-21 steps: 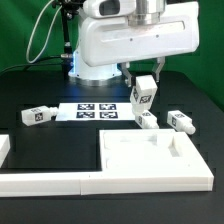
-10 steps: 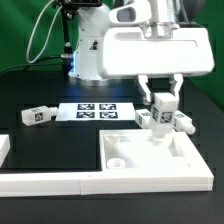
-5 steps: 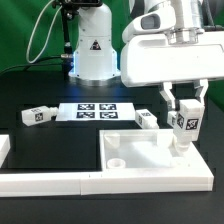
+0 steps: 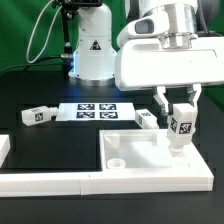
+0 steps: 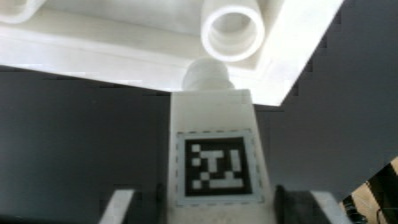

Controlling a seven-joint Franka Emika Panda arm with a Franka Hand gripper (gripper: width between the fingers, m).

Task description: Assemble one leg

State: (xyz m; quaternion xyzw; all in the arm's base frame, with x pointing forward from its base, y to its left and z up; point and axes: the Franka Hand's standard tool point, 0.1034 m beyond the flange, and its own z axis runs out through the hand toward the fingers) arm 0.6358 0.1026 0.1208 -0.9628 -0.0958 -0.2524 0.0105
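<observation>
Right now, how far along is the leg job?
Done: the gripper is shut on one leg, held upright. In hand: it hangs over the panel corner at the exterior view's right, tip seemingly just short of the round socket. Left: seating it in the socket, fastening, release.

The arm point(image 4: 95, 50) is glossy white, with a boxy wrist housing point(image 4: 165, 65), grey metal collar point(image 4: 178, 20), black cables point(image 4: 45, 35) and a grey-fingered gripper point(image 4: 180, 112).

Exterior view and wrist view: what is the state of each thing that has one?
held leg, upright, tip outside the socket
gripper, shut on the held leg
socket, empty
second leg, lying loose
third leg, lying loose
</observation>
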